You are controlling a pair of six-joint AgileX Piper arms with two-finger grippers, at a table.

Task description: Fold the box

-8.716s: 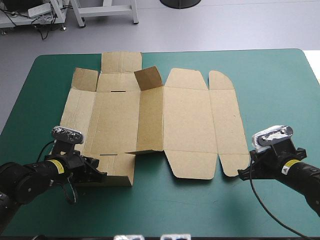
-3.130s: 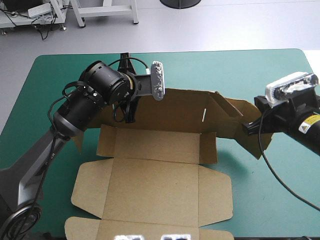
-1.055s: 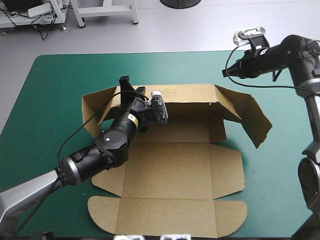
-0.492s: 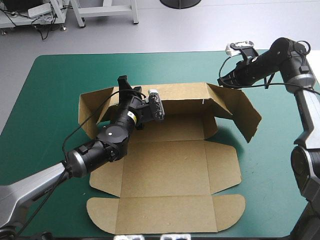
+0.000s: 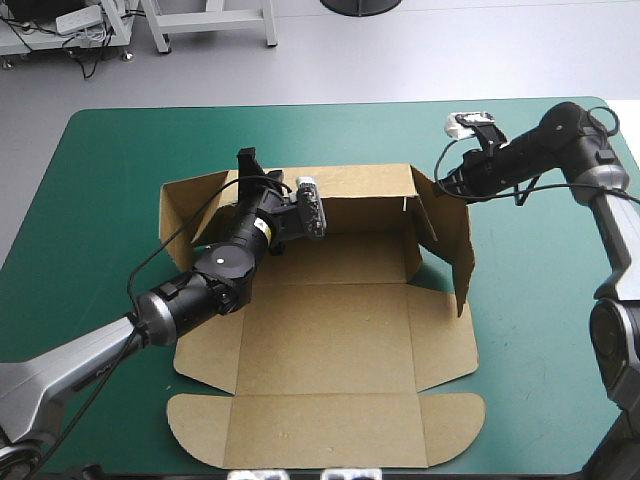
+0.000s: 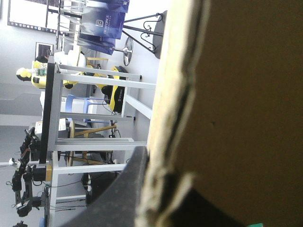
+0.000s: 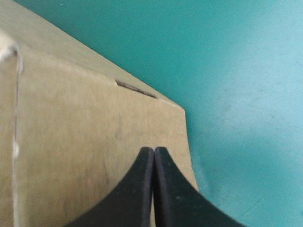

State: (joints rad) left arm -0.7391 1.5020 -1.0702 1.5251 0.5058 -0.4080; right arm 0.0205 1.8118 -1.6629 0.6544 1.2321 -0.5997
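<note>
Evidently the brown cardboard box (image 5: 330, 330) lies in the middle of the teal-green surface (image 5: 110, 160), its rear wall raised. The left hand (image 5: 250, 168) is clamped on that wall, seemingly to steady it. The right hand (image 5: 447, 186), fingers together, presses the side wall from outside, likely to fold it inward.

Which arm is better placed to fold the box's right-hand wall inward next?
Right. The right gripper, shut, is at the outside of the box's right-hand wall; the left gripper is clamped on the back wall's other end.
</note>
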